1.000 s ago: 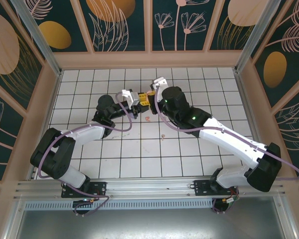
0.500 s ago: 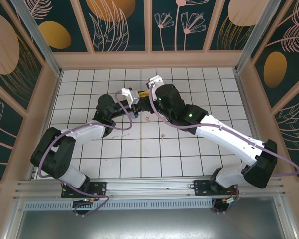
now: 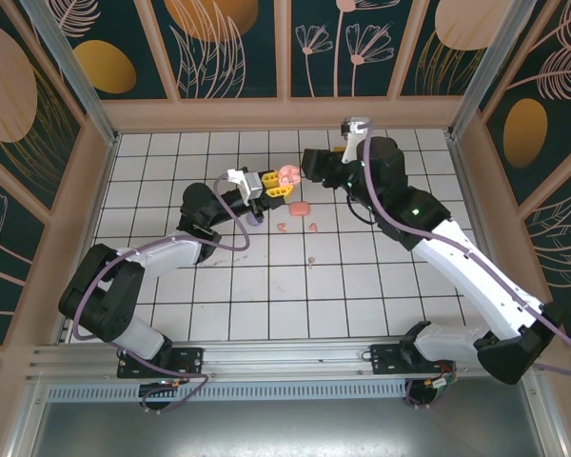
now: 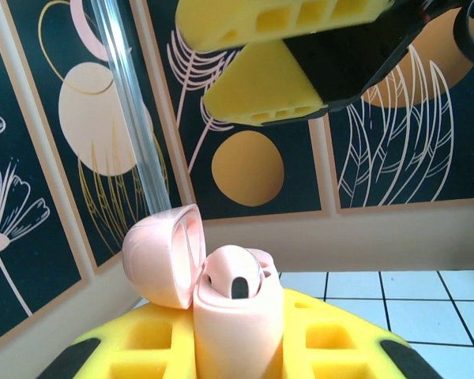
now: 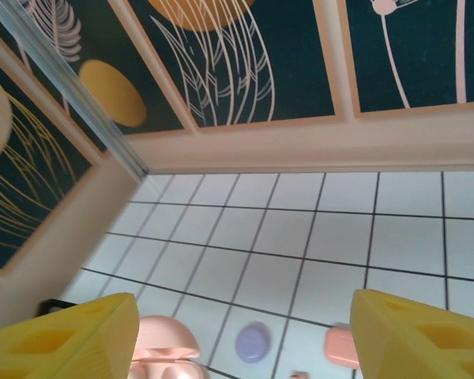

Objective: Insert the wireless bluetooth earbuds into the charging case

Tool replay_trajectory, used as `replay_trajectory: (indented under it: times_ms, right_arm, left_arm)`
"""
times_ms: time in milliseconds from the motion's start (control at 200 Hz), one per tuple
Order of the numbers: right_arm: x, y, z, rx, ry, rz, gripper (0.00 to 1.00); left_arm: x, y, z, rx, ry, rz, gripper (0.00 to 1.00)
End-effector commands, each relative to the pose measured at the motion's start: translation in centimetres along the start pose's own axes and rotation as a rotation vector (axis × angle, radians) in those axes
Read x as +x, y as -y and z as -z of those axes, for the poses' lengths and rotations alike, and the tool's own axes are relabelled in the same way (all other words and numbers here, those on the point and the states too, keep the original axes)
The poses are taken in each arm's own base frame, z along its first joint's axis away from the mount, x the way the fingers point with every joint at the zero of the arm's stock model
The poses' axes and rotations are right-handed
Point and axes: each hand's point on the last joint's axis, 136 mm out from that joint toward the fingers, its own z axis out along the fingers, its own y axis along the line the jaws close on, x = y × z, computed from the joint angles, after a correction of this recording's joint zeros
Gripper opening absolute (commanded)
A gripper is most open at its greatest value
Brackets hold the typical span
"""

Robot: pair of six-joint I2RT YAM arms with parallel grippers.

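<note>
The left gripper (image 3: 272,183) is clamping the pink charging case (image 4: 235,320) while the right gripper (image 5: 245,332) is hovering, jaws spread wide, holding nothing.

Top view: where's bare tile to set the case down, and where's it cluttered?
Free: white tiled floor in the near rows between both arms, and the far-left corner by the wall. Crowded: centre tiles by the open pink charging case, with scattered small salmon-pink pieces.
</note>
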Motion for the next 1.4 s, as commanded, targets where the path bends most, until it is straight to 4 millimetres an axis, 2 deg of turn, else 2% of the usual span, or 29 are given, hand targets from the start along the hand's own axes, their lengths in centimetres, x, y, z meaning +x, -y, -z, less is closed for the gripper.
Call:
replay_trajectory:
  times_ms: [0,130,260,375,561,651,771,886,1116,1391]
  right_arm:
    - [1.1,0.2,0.2,-0.012,-0.043,-0.1,0.71]
    - [3.1,2.8,0.2,0.083,-0.083,-0.195,0.71]
    - [6.8,5.5,-0.1,0.183,-0.168,-0.281,0.71]
    - [11.4,7.4,-0.7,0.257,-0.279,-0.344,0.7]
    - [20.2,9.5,-1.8,0.354,-0.466,-0.444,0.68]
    - [23.6,10.0,-2.2,0.401,-0.548,-0.435,0.66]
    - [26.9,10.2,-2.7,0.447,-0.639,-0.395,0.62]
    - [28.8,10.5,-3.4,0.483,-0.696,-0.375,0.57]
    - [30.9,10.8,-4.6,0.525,-0.773,-0.311,0.46]
    - [32.8,10.6,-6.2,0.541,-0.833,-0.265,0.43]
  left_arm:
    - [-0.7,0.2,0.0,0.001,0.043,-0.014,0.0]
    - [-1.1,-0.3,0.4,-0.049,0.059,-0.023,0.0]
    - [-1.4,-1.0,1.0,-0.111,0.077,-0.03,0.0]
    - [-1.7,-1.5,1.7,-0.171,0.103,-0.027,0.0]
    - [-2.0,-2.1,3.0,-0.262,0.138,-0.031,0.0]
    - [-2.0,-2.1,3.5,-0.282,0.145,-0.027,0.0]
    - [-2.2,-2.0,4.2,-0.3,0.159,-0.03,0.0]
    - [-2.3,-1.9,4.7,-0.32,0.172,-0.029,0.0]
    - [-2.7,-1.8,5.3,-0.341,0.188,-0.035,0.0]
    - [-2.5,-1.9,5.5,-0.349,0.192,-0.039,0.0]
